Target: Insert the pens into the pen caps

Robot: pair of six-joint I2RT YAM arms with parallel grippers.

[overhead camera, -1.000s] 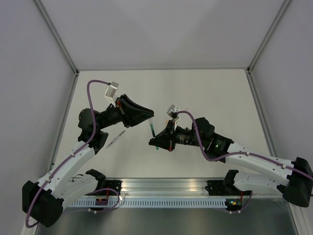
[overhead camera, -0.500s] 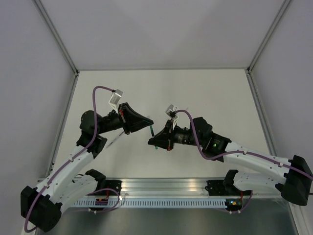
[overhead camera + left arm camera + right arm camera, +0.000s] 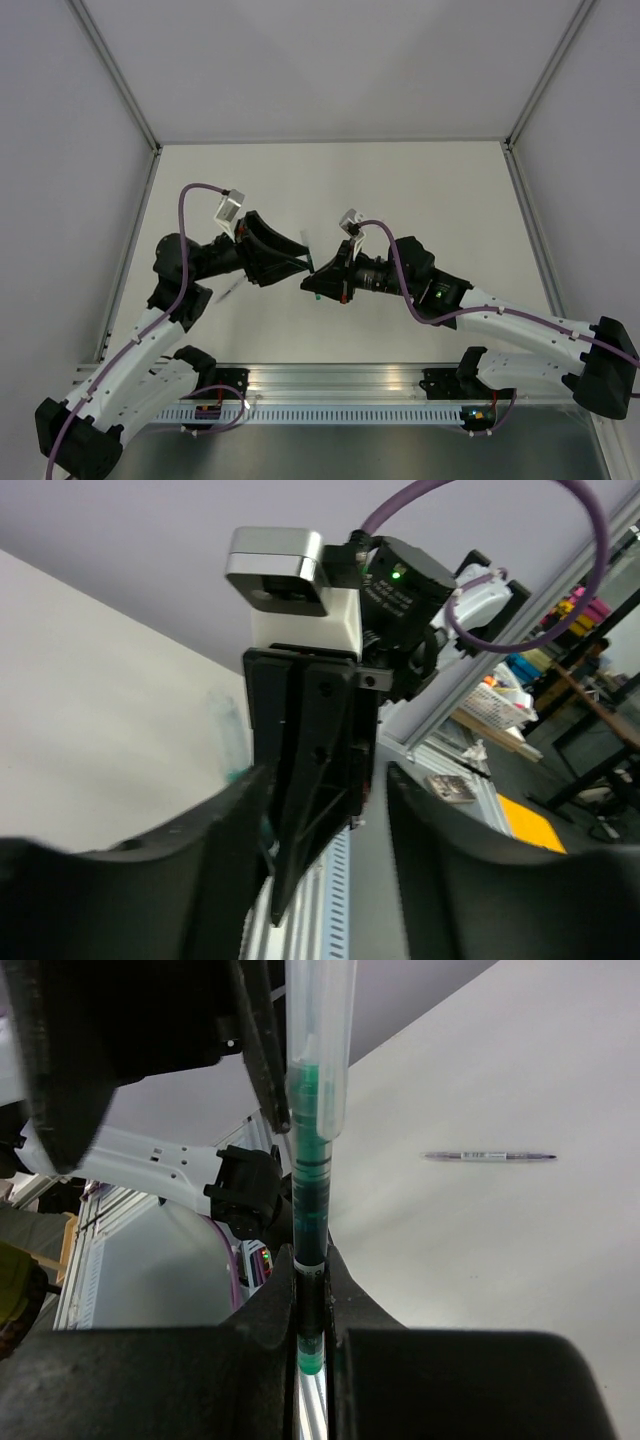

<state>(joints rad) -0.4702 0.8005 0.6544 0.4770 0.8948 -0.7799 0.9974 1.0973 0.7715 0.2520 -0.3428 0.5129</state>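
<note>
The right gripper (image 3: 310, 1295) pinches the dark green pen (image 3: 308, 1210) tightly, and the pen's tip sits inside a clear pen cap (image 3: 322, 1020). The left gripper (image 3: 298, 262) stands with its fingers spread just beside that cap. A pale pen (image 3: 488, 1156) lies well apart on the table (image 3: 520, 1260).

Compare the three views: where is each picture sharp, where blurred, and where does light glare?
Top external: evenly lit, soft shadows, glare on the metal rail. Left wrist: the fingers of the left gripper are a dark blur in front; the background is sharper. Right wrist: the green pen is sharp, the right gripper holding it dark and blurred.
</note>
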